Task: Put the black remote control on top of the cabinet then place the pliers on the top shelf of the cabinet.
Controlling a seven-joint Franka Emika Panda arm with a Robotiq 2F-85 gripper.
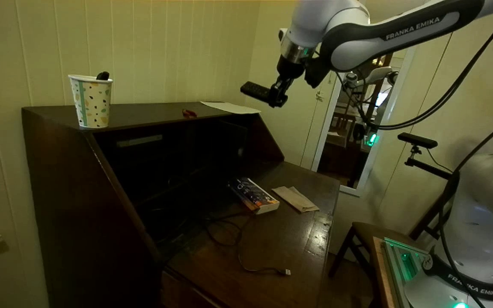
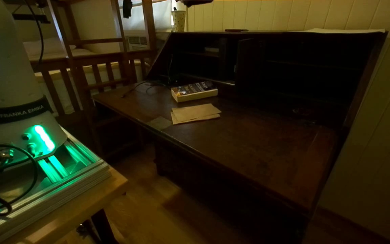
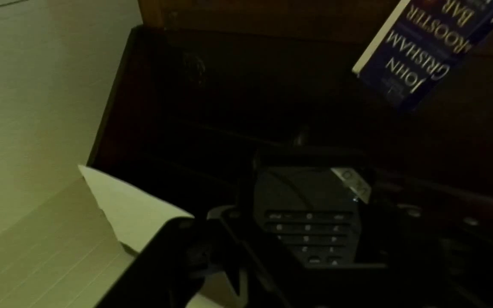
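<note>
Up in the air hangs the gripper (image 1: 278,95), jaws clamped on one end of the black remote control (image 1: 255,91)! The wrist view gives us the keypad (image 3: 308,238), numbers facing the camera, and a pale sticker (image 3: 352,183) set slantwise across a corner. That remote is higher than the flat top of the cabinet (image 1: 148,112) and apart from it; whether it is straight above, I can't tell.

Next out, on that top: a white sheet of paper (image 1: 231,107), lying at one end. Then the pliers (image 1: 189,113), just a small flash of red along the same surface, between the paper and the patterned cup (image 1: 93,102). And there's the cup at the opposite end, upright, something black (image 1: 103,76) poking over its rim.

Down on the drop-down leaf (image 2: 249,142), a thick paperback (image 2: 195,90) lies cover up, and yes, that's John Grisham's name in the wrist view. Folded tan papers (image 2: 196,113) lie just beside it, and a black cable (image 1: 279,270) runs across the leaf to a pale-tipped plug (image 1: 288,272). In the cabinet's dim inside, a pale flat item (image 1: 139,141) shows, too dark to name.

Farthest off, a mirror (image 1: 345,141) catches the arm (image 1: 394,36) in reflection, and in an exterior view a wooden bed frame (image 2: 149,27) stands beyond the cabinet.
</note>
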